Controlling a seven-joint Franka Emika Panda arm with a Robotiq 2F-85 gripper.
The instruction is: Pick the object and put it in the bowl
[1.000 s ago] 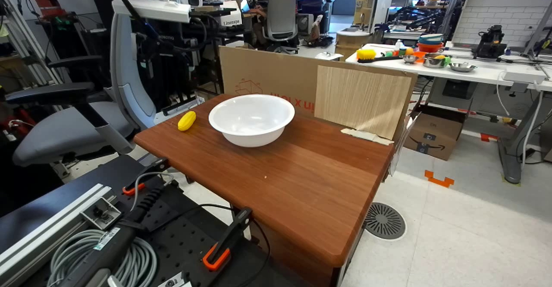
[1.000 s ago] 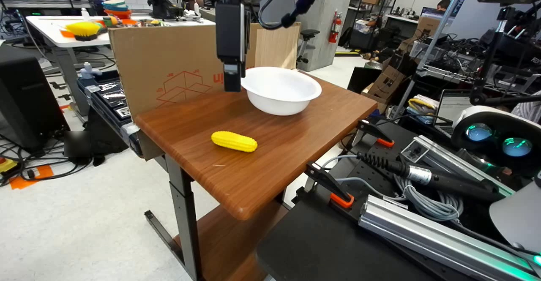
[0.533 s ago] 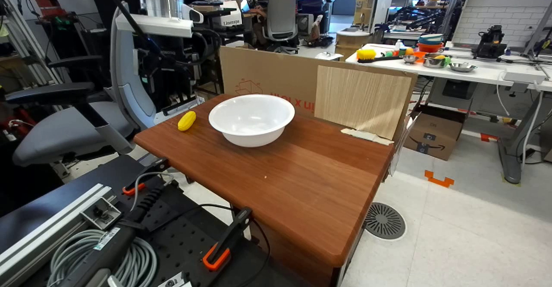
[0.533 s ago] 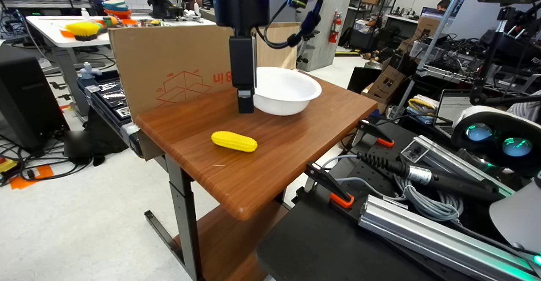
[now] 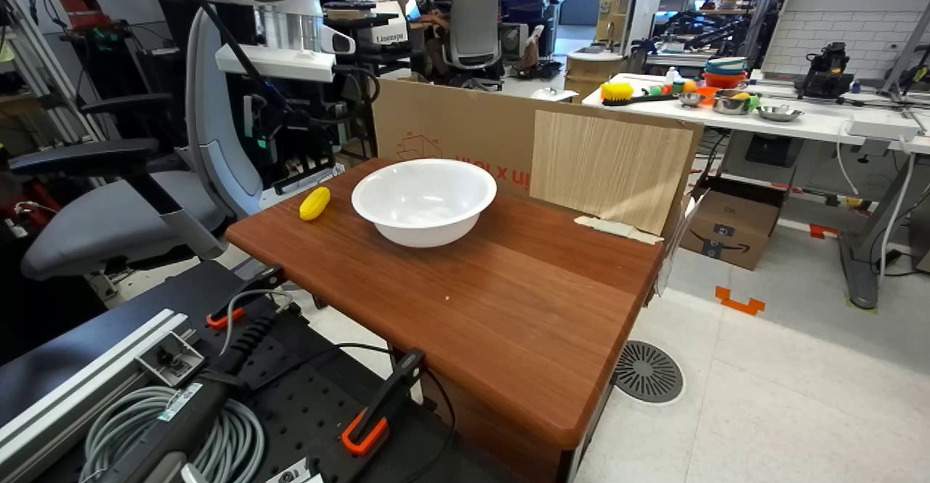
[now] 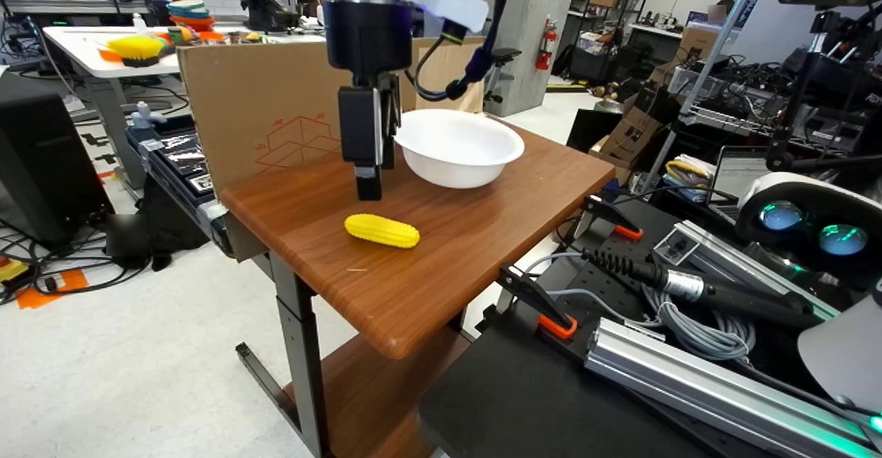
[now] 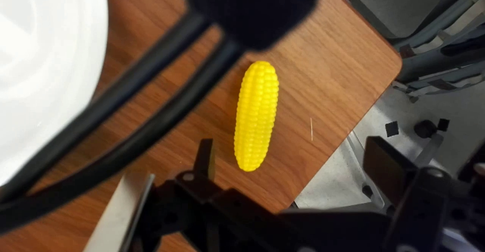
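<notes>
Reaching for the corn (image 7: 257, 115) looks like the step in hand: the gripper (image 7: 290, 144) hangs above the table (image 7: 333, 58), its fingers (image 7: 205, 157) spread well apart and grasping nothing. The corn lies on the table below, mostly ahead of the fingers in the wrist view and nearer the one on the side of the bowl (image 7: 75, 36). The next move seems to call for a shift forward and toward that side, so that the fingers straddle the corn, which runs roughly crosswise to their line, then a drop; little turning should be needed.

The bowl stands to one side of the gripper, its rim apart from the corn, leaving a strip of table that looks enough for a finger. On the opposite side the table's edge slants past, and the finger there shows against the floor (image 7: 329, 185); the corner lies ahead. In an exterior view the cardboard (image 6: 241, 93) stands beyond the gripper and may limit a swing that way.
</notes>
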